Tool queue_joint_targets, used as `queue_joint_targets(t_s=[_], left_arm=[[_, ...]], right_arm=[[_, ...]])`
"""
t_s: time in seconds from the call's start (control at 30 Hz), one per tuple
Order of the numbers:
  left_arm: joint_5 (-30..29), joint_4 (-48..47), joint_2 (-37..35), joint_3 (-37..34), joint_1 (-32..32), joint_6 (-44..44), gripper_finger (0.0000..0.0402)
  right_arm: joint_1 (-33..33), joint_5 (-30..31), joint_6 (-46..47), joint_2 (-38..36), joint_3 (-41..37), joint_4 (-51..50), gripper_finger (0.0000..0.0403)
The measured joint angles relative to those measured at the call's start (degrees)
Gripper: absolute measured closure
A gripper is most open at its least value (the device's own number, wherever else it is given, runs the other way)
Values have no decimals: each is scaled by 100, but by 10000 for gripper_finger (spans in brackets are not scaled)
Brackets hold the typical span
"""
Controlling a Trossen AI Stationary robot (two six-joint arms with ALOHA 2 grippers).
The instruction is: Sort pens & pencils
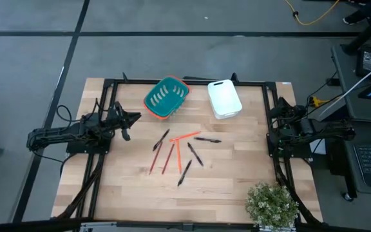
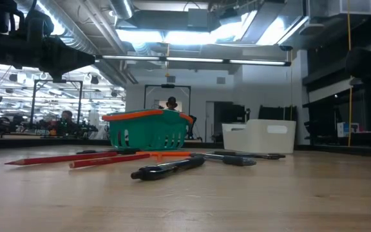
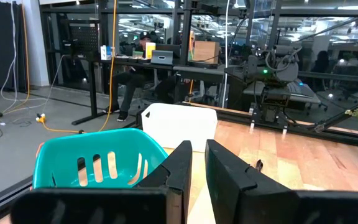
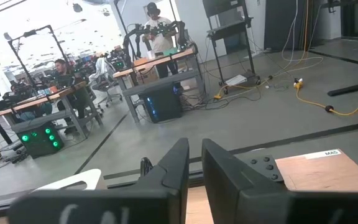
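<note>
Sorting not started, by my read. All pens [image 1: 194,154] and pencils [image 1: 184,136] lie loose on the bare worktop [image 1: 224,187], mid-worktop, mixed in one scatter between the two arms.

Count from the high view: roughly four dark pens, four orange or red-brown pencils. Some cross or touch at the tips; I can't tell which lies on top.

Containers: teal basket [image 1: 166,98] and white bin [image 1: 224,98] sit side by side at the far edge, just beyond the scatter. From above, the basket shows nothing in it that I can make out. The bin's inside looks plain white; nothing dark or orange visible. No marking shows which container takes which kind.

Left pincer [image 3: 199,171]: parked at the left side of the worktop, near the basket, pointing toward it. Fingers nearly together with a narrow slit between them, holding nothing.

Right pincer [image 4: 195,163]: pulled back at the right edge, facing out over the far side of the worktop toward the room. Fingers likewise close-set with a thin gap, nothing between them.

Potted plant [image 1: 272,205] at the near right corner, clear of the scatter.

Left to do, as I judge it: everything. Every stick needs picking and dropping. The crossed ones near the middle may need care to lift singly.
</note>
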Motion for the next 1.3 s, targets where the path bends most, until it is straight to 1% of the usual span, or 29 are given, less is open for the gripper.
queue_joint_targets(t_s=[0.37,0.47,0.6,0.73,0.9,0.93,1.03,1.13,1.2,1.23,1.3], left_arm=[[0,-1,2,1,-1,0,360],[0,0,1,0,0,0,360],[0,1,2,1,-1,0,360],[0,-1,1,0,0,0,360],[0,1,0,1,-1,0,360],[0,1,1,-1,0,-1,360],[0,1,2,-1,1,-2,360],[0,1,0,0,0,0,360],[0,-1,0,-1,1,0,360],[0,1,2,-1,-1,0,360],[0,1,1,0,1,0,360]], right_arm=[[3,-162,-103,-2,4,959,355],[56,-192,-894,-2,-42,1300,355],[258,-555,-1811,0,-44,1573,355],[623,-762,-2234,0,-44,1659,355],[1279,-745,-2765,0,7,1979,355],[1402,-738,-3021,0,-9,2215,355],[1735,-910,-4329,22,-68,3402,355],[1977,-949,-6128,133,-280,5216,355],[2046,-1229,-7313,238,-502,6533,355],[2057,-1448,-7849,279,-649,7166,355],[2008,-2027,-8638,359,-1003,8221,355]])
